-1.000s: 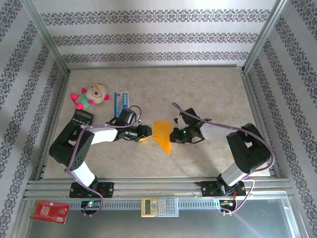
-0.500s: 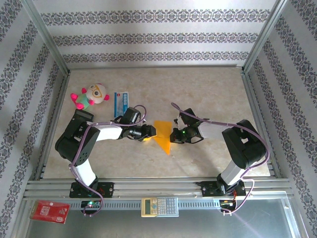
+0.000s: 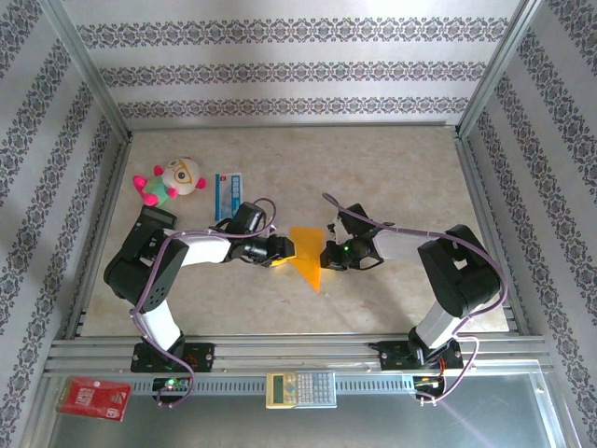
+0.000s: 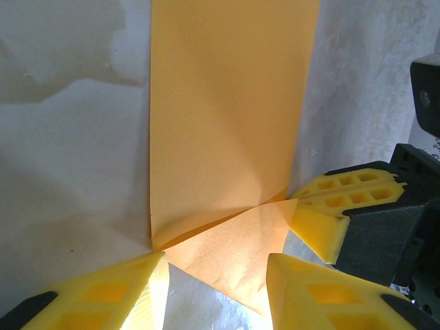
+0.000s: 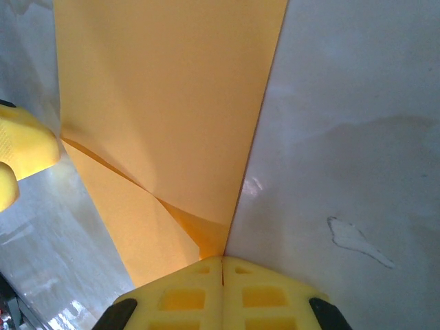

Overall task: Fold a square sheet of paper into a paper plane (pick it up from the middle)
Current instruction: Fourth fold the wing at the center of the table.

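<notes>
The orange-yellow sheet of paper lies folded at the table's middle, a long strip with a triangular flap at its near end. My left gripper sits at the sheet's left side, open. In the left wrist view the triangular flap lies between its yellow fingers, touching neither pad that I can see. My right gripper is at the sheet's right side, shut on the folded corner. One of its yellow fingers shows beside the flap.
A plush toy and a blue-and-white packet lie at the back left, behind the left arm. A beige calculator and a red packet rest on the front rail. Metal frame posts border the table.
The left arm has shifted right, bringing its gripper up to the sheet's left edge. The right gripper's jaws have closed on the sheet's corner. The sheet itself has barely moved.
</notes>
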Robot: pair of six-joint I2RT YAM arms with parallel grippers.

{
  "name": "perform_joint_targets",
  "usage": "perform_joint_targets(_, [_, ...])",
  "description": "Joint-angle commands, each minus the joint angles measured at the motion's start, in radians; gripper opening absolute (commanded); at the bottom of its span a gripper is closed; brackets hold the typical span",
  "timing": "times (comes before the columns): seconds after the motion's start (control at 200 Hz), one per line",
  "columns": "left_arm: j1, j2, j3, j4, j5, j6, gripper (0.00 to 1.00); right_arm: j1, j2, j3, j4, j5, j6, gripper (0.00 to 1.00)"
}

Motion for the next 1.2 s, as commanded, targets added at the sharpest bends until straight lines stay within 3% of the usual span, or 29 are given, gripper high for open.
perform_joint_targets(0.0, [-0.011,-0.005,0.014,0.038,0.018,-0.006,0.41,0.001,0.041,0.008,0.029,0.039,-0.002,0.03])
perform_joint_targets(0.185, [-0.01,-0.013,-0.011,0.07,0.021,-0.044,0.39,0.0,0.044,0.007,0.028,0.04,-0.003,0.03])
perform_joint_targets(0.395, [-0.009,-0.041,0.017,-0.099,-0.105,-0.005,0.4,0.0,0.044,0.007,0.028,0.037,-0.005,0.02])
perform_joint_targets(0.809, [-0.014,0.047,0.063,-0.036,-0.002,-0.04,0.4,-0.002,0.049,0.007,0.027,0.036,-0.006,0.02])
perform_joint_targets(1.199, [-0.013,0.018,0.042,0.03,0.012,-0.063,0.37,-0.003,0.055,0.005,0.028,0.035,-0.008,0.02])
